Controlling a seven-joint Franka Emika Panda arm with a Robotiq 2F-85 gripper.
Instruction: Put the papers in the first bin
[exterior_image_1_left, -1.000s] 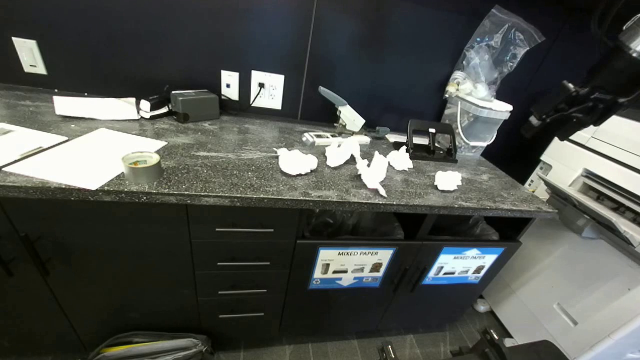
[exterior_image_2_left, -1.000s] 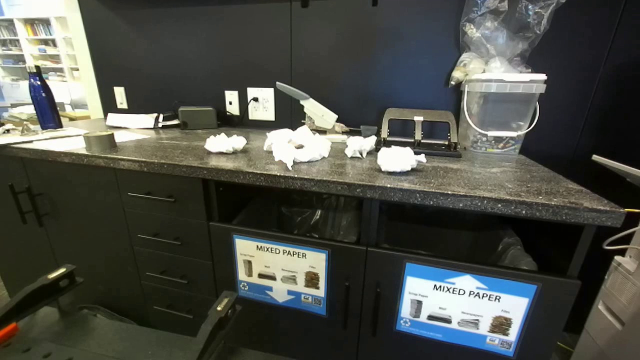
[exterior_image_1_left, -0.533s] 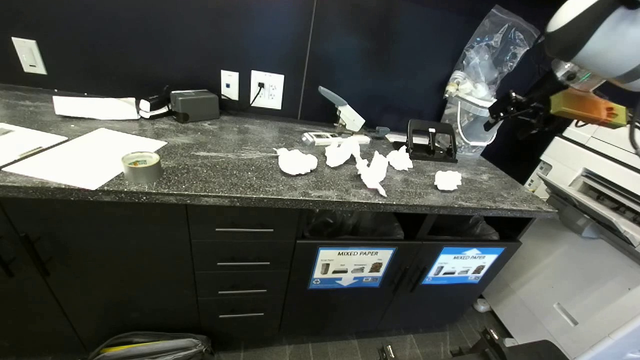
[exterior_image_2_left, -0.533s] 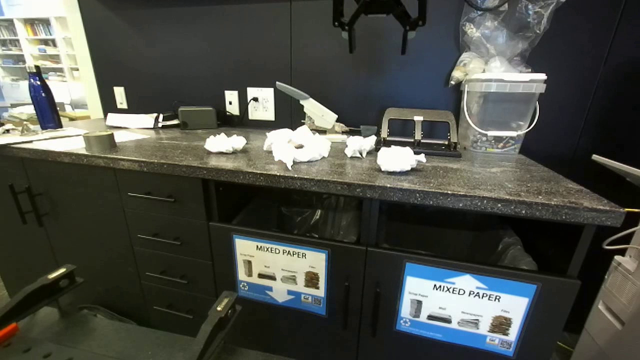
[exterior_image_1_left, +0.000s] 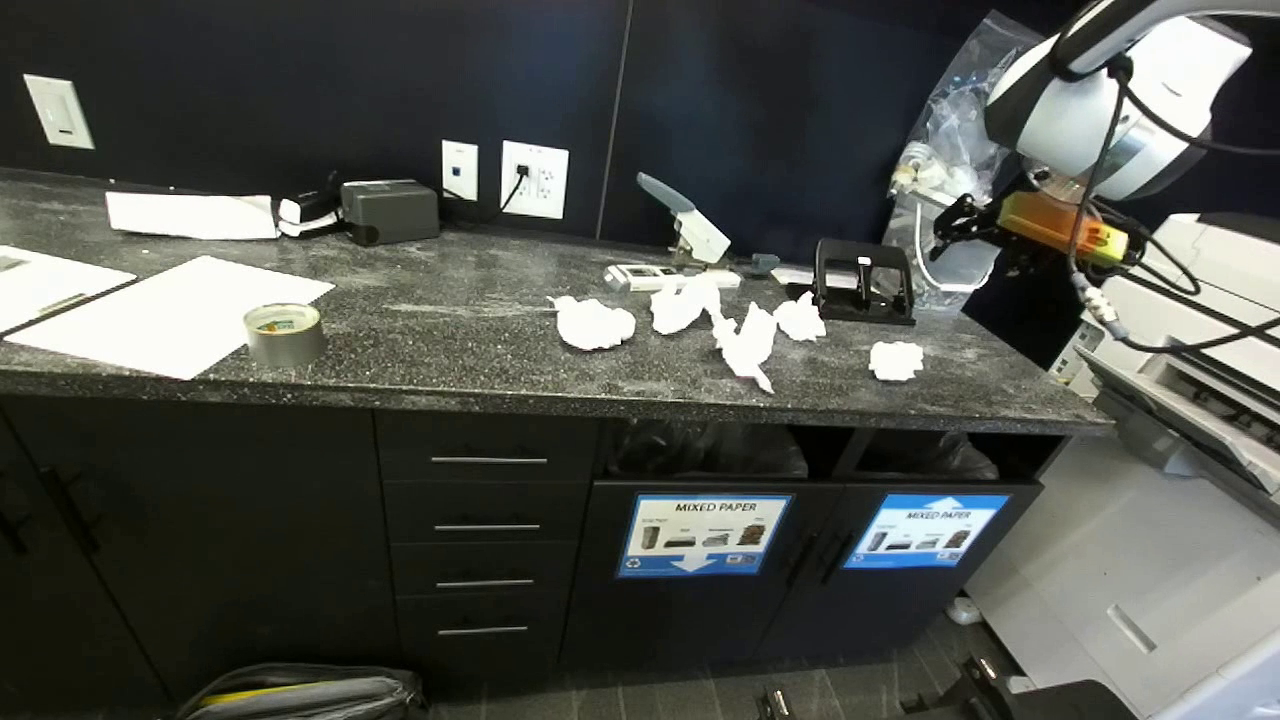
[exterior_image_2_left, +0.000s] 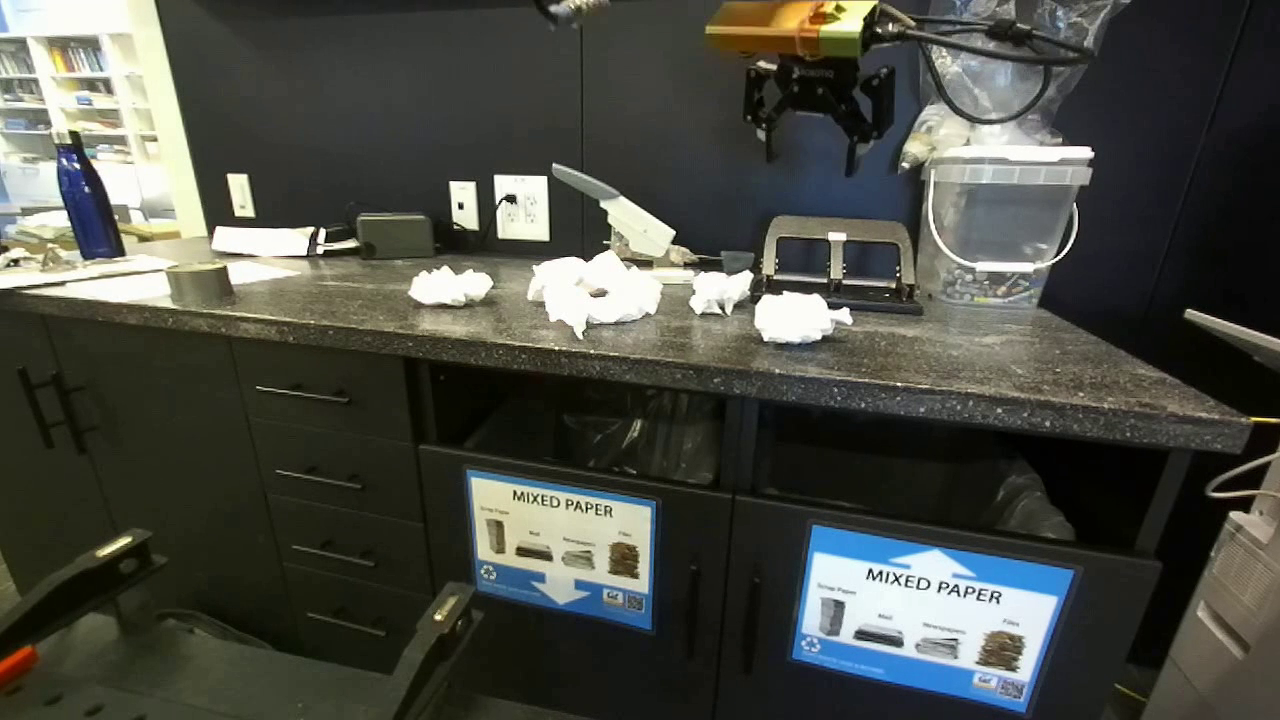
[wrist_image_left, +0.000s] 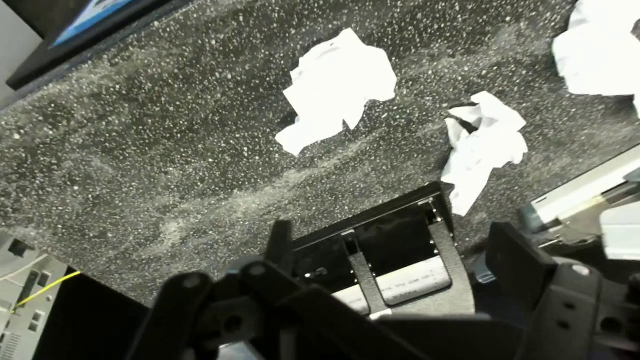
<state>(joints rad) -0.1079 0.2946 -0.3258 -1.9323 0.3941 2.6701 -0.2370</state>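
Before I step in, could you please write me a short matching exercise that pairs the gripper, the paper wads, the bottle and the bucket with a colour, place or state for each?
Column one
1. Gripper
2. Paper wads
3. Bottle
4. Bucket

Column two
A. White, resting on the counter
B. See-through, with a white handle
C. Open, above the counter
D. Dark blue

Right pairs: 1-C, 2-A, 3-D, 4-B.

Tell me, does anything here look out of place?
Yes: crumpled papers lie loose on the counter, although bins marked MIXED PAPER sit below. Oddly, one sign has a downward arrow, its neighbour an upward one.
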